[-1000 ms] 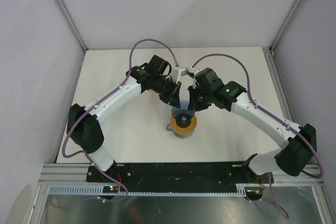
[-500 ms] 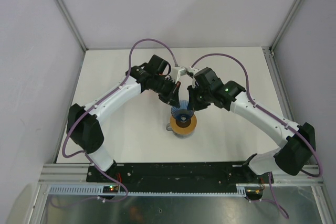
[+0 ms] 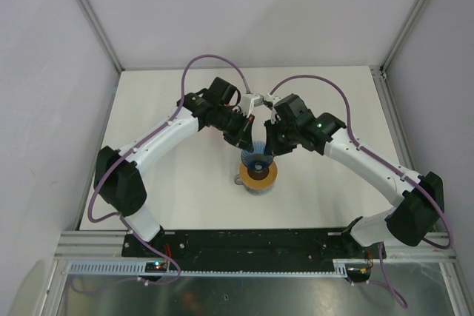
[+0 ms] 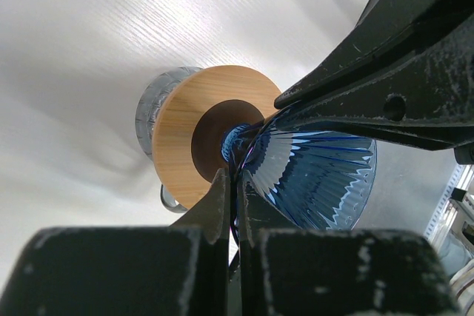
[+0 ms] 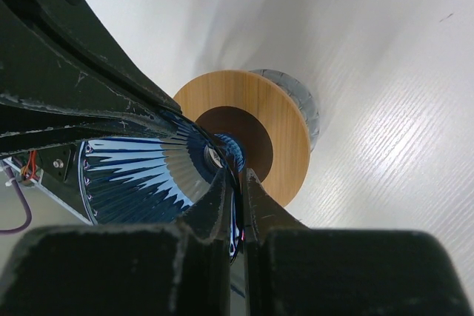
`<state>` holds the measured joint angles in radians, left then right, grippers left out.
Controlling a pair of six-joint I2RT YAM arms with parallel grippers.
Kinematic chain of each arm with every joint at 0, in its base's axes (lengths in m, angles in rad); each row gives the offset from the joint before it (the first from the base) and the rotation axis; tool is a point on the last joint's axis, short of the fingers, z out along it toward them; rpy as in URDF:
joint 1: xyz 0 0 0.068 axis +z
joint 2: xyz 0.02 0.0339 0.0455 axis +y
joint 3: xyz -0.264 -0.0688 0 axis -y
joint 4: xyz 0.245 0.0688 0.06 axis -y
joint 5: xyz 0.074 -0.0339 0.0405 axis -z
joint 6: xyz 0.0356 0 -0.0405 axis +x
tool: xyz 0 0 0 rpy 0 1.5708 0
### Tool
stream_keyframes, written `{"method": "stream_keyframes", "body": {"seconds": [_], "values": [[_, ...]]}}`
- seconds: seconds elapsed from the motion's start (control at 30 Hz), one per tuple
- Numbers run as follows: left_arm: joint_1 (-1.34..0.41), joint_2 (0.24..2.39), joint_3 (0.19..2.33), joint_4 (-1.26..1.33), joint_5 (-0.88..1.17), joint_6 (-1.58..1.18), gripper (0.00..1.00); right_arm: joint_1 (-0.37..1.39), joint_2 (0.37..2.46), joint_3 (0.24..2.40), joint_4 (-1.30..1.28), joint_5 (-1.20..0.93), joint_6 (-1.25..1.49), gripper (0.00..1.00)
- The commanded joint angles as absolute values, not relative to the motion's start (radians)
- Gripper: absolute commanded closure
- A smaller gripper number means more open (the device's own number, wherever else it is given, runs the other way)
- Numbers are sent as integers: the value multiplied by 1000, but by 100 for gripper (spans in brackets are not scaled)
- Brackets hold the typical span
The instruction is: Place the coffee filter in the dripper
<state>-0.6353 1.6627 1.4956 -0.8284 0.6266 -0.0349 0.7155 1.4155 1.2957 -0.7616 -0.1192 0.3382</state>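
The dripper (image 3: 257, 158), a blue ribbed translucent cone, is held between both grippers just above the grey cup's wooden ring top (image 3: 258, 176). My left gripper (image 4: 235, 183) is shut on the thin wall of the dripper (image 4: 318, 175) at its wide rim. My right gripper (image 5: 237, 183) is shut on the opposite wall of the dripper (image 5: 141, 175). The cone's narrow end points at the dark hole in the wooden ring (image 5: 274, 120); I cannot tell whether they touch. The coffee filter is out of view.
The grey cup (image 5: 305, 105) stands on the white table (image 3: 170, 175) at the middle front. Grey walls and metal posts (image 3: 100, 31) enclose the table.
The right arm has not moved. The dripper and both grips on it look the same.
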Motion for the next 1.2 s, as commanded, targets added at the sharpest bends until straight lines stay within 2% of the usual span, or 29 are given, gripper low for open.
{"method": "stream_keyframes", "body": {"seconds": [0.0,0.5,0.9,1.17], "values": [[-645,1609,1501,-824,747,-44,100,701,1433,1290,-806,-90,317,100],[-646,1589,1496,-824,752,-46,100,709,1432,1291,-820,-90,322,100],[-646,1558,1562,-827,717,-44,100,702,1352,1292,-758,-81,330,100],[-647,1563,1526,-825,726,-44,100,715,1392,1292,-763,-100,329,100]]}}
